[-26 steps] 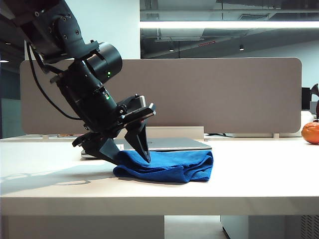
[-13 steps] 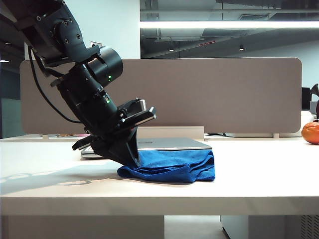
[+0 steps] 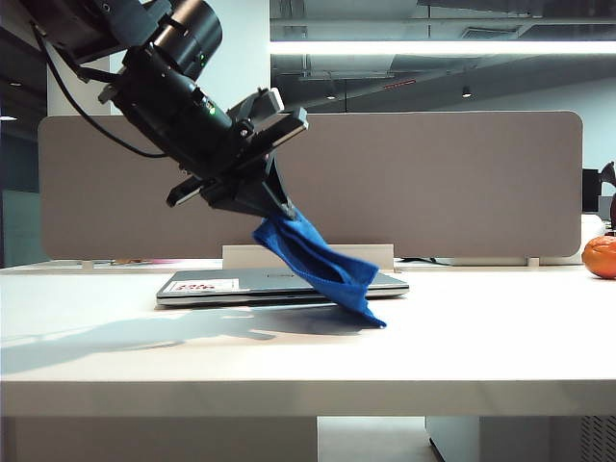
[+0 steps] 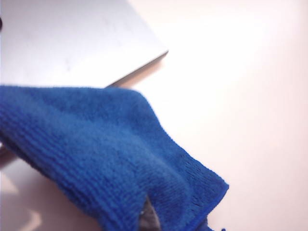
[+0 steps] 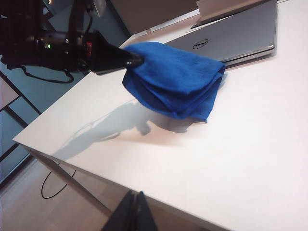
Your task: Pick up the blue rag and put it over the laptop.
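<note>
Exterior view: my left gripper (image 3: 279, 214) is clamped tight on one corner of the rag (image 3: 322, 269), which hangs slack toward 5 o'clock, its lowest tip just above the table (image 3: 481, 337) in front of the laptop (image 3: 241, 285). The closed laptop lies flat with its long axis running 9 to 3 o'clock, below the fingers and behind the hanging rag. I judge the left arm is the nearer. My right gripper (image 5: 134, 211) sits well back near the table edge; its dark fingers appear together, holding nothing.
</note>
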Tool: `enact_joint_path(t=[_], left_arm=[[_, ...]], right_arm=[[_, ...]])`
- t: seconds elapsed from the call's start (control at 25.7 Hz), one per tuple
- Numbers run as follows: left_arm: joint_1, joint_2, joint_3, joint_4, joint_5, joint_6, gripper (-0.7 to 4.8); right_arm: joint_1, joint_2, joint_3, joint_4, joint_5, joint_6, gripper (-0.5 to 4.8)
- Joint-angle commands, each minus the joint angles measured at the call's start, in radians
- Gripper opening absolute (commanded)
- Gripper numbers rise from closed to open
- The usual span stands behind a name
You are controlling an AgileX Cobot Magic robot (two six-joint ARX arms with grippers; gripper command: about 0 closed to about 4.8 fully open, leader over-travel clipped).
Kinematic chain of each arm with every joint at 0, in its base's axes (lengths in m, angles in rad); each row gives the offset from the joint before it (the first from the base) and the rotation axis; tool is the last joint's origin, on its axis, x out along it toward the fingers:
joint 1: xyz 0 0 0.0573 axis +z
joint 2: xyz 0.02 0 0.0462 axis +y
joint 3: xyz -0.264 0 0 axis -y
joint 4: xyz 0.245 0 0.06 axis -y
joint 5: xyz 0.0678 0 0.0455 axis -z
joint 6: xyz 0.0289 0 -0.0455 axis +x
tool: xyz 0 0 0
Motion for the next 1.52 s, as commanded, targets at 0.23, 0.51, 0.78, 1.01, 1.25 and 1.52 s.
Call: enact_joint_path(t=[0.23,0.51,0.78,1.01,1.25,1.52], left_arm=[[0.001,-0.004,0.074,0.059,-0.075,0.085,-0.06],[0.035,0.002,0.167,0.174,-0.225,0.12,-0.06],[0.087,0.157,0.288,0.251,-0.227,0.136,-0.06],[0.108,0.327,0.426,0.187,-0.223,0.136,-0.06],[0.134,0.391,0.471,0.021,-0.219,0.135,-0.06],[0.187,0.407,0.471,-0.096,-0.197,0.106,-0.06]], right_arm=[[0.0,-0.002,-0.004,0.013,0.002,0.0,0.23],[0.0,-0.002,-0.004,0.013,0.002,0.0,0.23],[-0.001,-0.002,-0.004,0.012,0.003,-0.005,0.23],[-0.001,-0.002,-0.004,0.012,0.004,-0.007,0.23],[-0.001,-0.002,-0.004,0.011,0.007,-0.007,0.23],[-0.001,-0.002,-0.004,0.011,0.023,-0.007,0.23]])
